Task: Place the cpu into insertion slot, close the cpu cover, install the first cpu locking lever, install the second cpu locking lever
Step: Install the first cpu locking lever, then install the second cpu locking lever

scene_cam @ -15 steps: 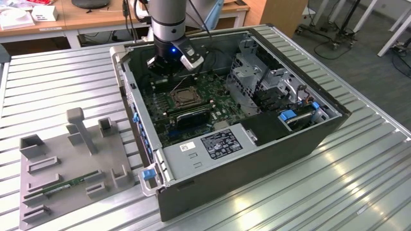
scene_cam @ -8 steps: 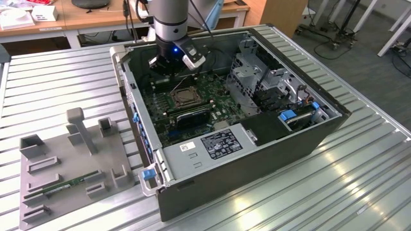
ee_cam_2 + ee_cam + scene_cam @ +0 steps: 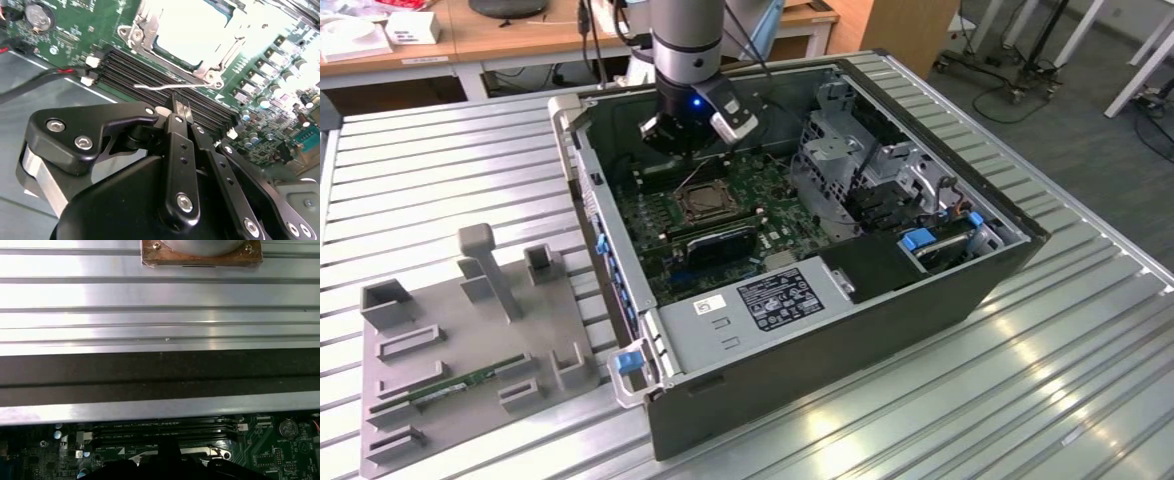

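In the exterior view my gripper [image 3: 698, 135] hangs inside the open computer case, just behind the insertion slot [image 3: 700, 202] on the green board. A thin locking lever [image 3: 690, 175] slants up between them. In the second wrist view the black fingers [image 3: 179, 130] are pressed together, and the gripper [image 3: 180, 104] is shut. Its tips sit right under the silvery lever [image 3: 150, 87], which lies across the black memory slots [image 3: 145, 67]. Beyond it the cpu [image 3: 192, 25] shows as a bright pale square. The metal frame of the cpu cover [image 3: 222, 52] lies around it.
The case walls [image 3: 576, 140], the drive cage [image 3: 854, 160] and the power supply [image 3: 754, 300] hem the board in. On the exterior view's left, a grey fixture tray [image 3: 454, 320] holds a green memory stick [image 3: 460, 385]. A black cable [image 3: 45, 80] runs near the fingers.
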You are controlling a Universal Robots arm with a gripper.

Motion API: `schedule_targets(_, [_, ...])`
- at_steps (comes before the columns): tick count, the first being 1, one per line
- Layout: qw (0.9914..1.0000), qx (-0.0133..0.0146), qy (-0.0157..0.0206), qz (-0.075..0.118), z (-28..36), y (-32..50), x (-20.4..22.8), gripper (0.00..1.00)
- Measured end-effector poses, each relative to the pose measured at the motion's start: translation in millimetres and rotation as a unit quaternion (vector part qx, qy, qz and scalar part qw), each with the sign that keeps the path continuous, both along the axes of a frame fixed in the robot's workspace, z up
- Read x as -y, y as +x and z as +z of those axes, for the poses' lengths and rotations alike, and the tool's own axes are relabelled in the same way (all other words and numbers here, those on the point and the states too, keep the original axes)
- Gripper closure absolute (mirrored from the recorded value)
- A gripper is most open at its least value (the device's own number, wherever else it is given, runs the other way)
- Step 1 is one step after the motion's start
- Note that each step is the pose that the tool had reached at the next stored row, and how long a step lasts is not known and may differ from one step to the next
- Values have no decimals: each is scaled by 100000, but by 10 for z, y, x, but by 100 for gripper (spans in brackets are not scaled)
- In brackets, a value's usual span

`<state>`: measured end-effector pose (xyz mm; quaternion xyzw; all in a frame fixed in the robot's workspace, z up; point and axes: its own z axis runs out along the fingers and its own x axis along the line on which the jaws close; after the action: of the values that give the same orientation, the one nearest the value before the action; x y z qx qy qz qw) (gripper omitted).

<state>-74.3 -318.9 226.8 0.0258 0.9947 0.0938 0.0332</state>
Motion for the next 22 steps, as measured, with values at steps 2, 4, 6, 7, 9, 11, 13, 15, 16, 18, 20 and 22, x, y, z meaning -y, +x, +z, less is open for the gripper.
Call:
schedule_targets(2, [100000,-5,-17,-10,0,22,2,89])
schedule_targets(4, [100000,2,-22,-23,0,34,3,89])
schedule_targets(6, [100000,0,-31,-35,0,44,6,89])
schedule_targets(7, [100000,1,-35,-37,0,49,8,89])
schedule_targets(9, [100000,-2,-46,-36,0,54,11,89])
schedule_targets(11, [100000,-3,-50,-46,-1,54,12,89])
schedule_targets(13, [100000,4,-38,-40,-9,54,12,89])
schedule_targets(15, [100000,0,-46,-40,-21,55,13,89])
schedule_targets(16, [100000,-1,-44,-39,-27,56,13,89])
schedule_targets(18, [100000,0,-47,-39,-37,57,13,89])
schedule_targets(20, [100000,-4,-51,-37,-45,59,14,89])
schedule_targets(22, [100000,-11,-61,-36,-48,63,14,89])
